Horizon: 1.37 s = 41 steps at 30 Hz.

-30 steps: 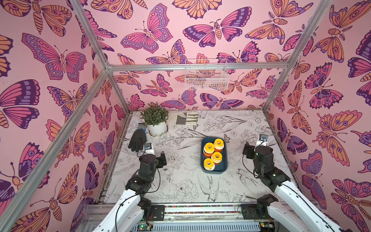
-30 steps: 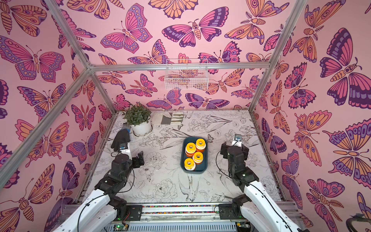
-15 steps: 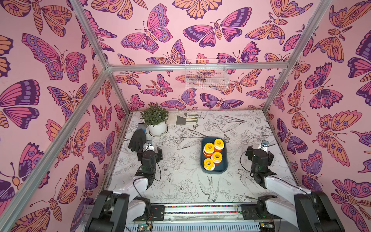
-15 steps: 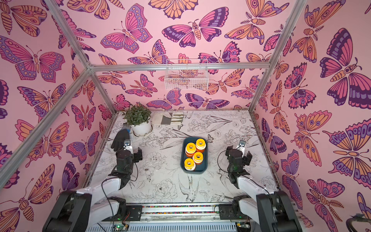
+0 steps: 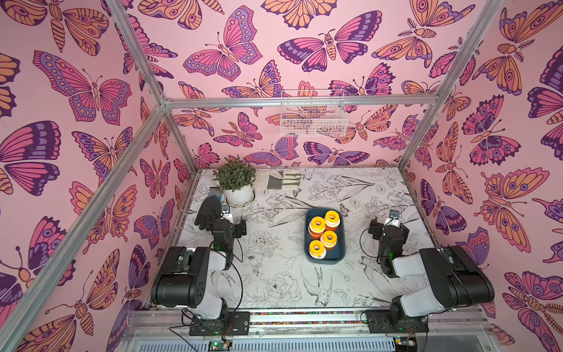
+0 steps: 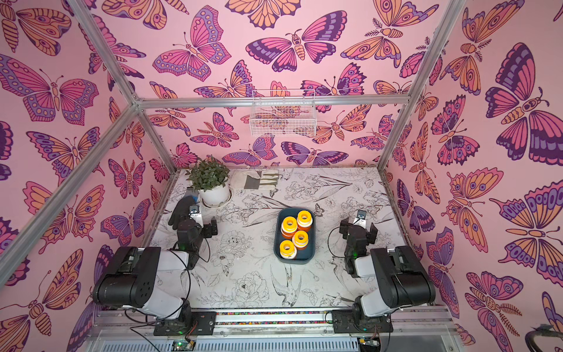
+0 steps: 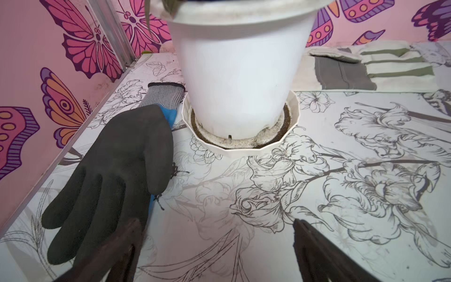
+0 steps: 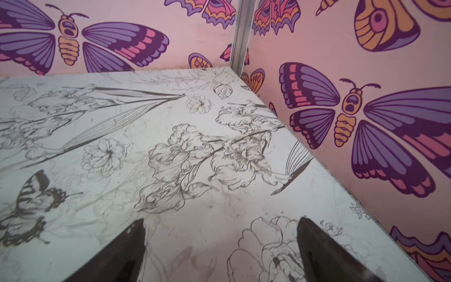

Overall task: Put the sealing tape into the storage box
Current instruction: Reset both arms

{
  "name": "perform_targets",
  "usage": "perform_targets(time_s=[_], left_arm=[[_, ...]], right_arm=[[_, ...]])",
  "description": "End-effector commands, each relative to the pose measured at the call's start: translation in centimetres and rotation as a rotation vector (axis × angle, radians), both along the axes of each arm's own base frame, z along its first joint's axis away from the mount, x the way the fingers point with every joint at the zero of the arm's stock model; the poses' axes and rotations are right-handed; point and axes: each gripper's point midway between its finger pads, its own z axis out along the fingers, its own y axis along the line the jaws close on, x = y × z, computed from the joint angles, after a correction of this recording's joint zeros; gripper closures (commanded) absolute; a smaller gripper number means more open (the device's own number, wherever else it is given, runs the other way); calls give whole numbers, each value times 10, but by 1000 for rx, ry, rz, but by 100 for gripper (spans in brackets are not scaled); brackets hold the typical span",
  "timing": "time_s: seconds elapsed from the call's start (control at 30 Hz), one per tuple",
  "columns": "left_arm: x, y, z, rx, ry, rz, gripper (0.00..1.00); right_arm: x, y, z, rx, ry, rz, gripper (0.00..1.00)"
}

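Four sealing tape rolls (image 5: 317, 224) (yellow-topped, orange-sided) sit in the storage box (image 5: 337, 253).

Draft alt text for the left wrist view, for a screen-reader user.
The left gripper, jaws open and empty, faces a white plant pot standing in a saucer on the floral-print table. A black work glove lies flat beside the saucer; a striped fabric glove lies farther back by the pink butterfly wall.

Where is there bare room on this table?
Bare: the stretch between the left claw and the blue tray, and the far corner beyond the right claw. Crowded: plant pot, black glove, striped glove at far left.
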Motion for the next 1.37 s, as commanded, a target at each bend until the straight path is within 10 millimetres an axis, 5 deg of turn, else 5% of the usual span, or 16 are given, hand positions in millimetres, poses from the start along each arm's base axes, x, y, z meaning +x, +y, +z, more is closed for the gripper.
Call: perform_targets(time_s=[0.0,1.33], left_arm=[[3,-9,12,-9,-57,-59,2],[8,-1,8,-53,-19,-48,0]], right_arm=[[24,5,7,64,22,63,1],[26,-3,5,105,37,44,1]])
